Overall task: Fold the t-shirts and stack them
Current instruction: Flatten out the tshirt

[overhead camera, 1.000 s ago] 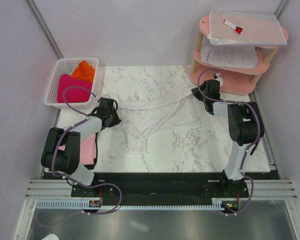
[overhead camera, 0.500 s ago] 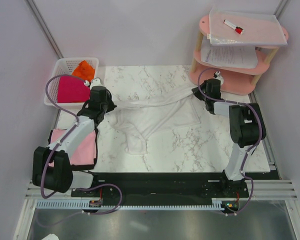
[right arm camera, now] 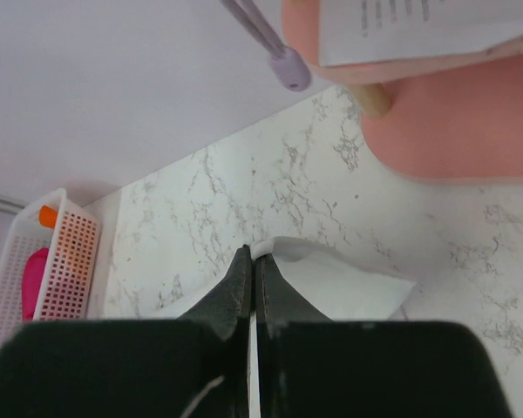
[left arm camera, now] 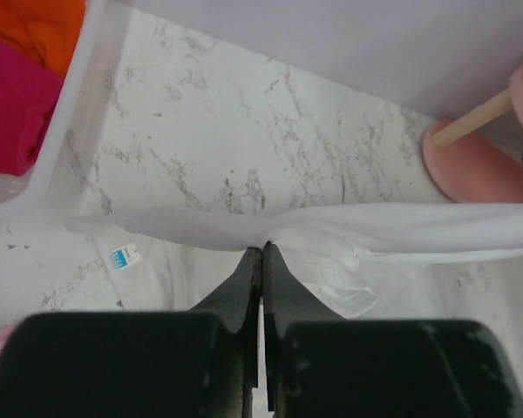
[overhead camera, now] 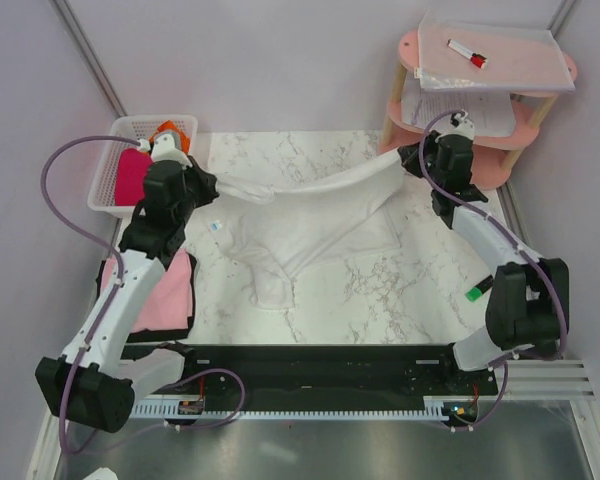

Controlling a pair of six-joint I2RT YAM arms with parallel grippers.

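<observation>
left gripper (left arm camera: 261, 252), right gripper (right arm camera: 253, 257) pinching white t-shirt (overhead camera: 315, 225), arms stretched apart

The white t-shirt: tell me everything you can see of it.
The white t-shirt is soft, plain, wrinkled cloth, not yet folded. One edge is stretched into a taut band, raised off the marble table between the left gripper and the right gripper, each shut on a pinch of the cloth. Below that band the rest sags and lies spread on the table, a narrow part trailing toward the arms' bases. A small blue-and-white label shows near the left end.
</observation>
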